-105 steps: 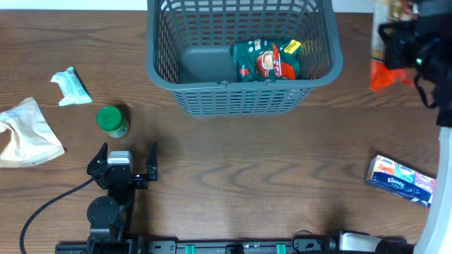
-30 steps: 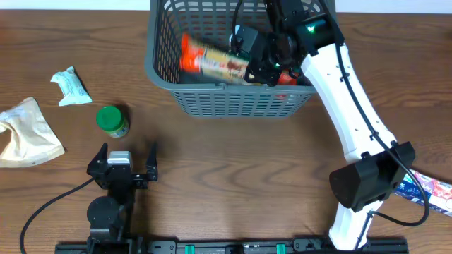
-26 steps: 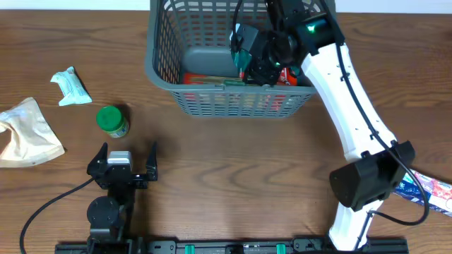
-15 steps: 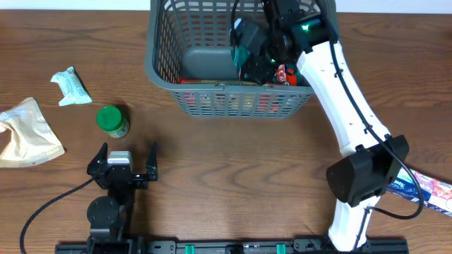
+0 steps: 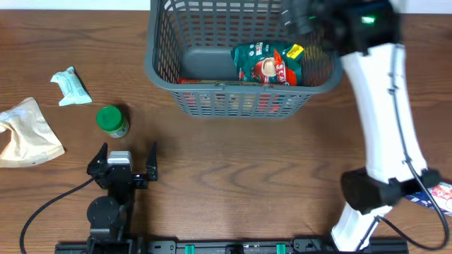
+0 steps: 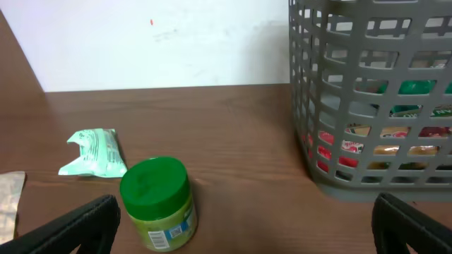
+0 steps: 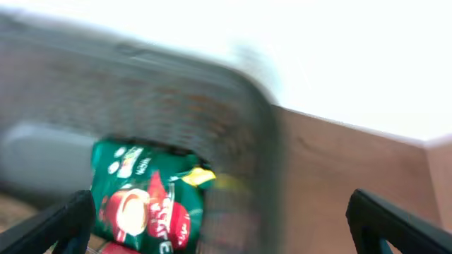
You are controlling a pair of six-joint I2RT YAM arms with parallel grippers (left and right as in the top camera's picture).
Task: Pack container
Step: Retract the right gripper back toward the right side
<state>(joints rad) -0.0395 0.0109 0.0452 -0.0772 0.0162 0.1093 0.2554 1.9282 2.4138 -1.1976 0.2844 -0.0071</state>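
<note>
Basket (image 5: 212, 104) sits at the far edge of the table (image 5: 240, 169), centre, upright, mouth up. Judged stiff moulded plastic, light for its bulk, likely to skate on the wood if nudged. The slotted walls and rolled rim give the best purchase, so a pinch over the rim would hold better than a squeeze on the flexing lattice. Inside: a green bag (image 5: 267, 63), soft and crinkly by the look of it, lying flat right of centre; an orange packet (image 5: 194, 80) low along the near wall, mostly showing through the slots; left floor bare grey. Right gripper (image 7: 226, 226) is over the basket's right far corner, fingers spread wide, nothing between them. Left gripper (image 5: 121, 164) rests near the front edge, also spread and empty. Outside, left: jar (image 5: 111, 120), white packet (image 5: 70, 86), beige pouch (image 5: 27, 134). Tissue pack (image 5: 432, 196) far right.
</note>
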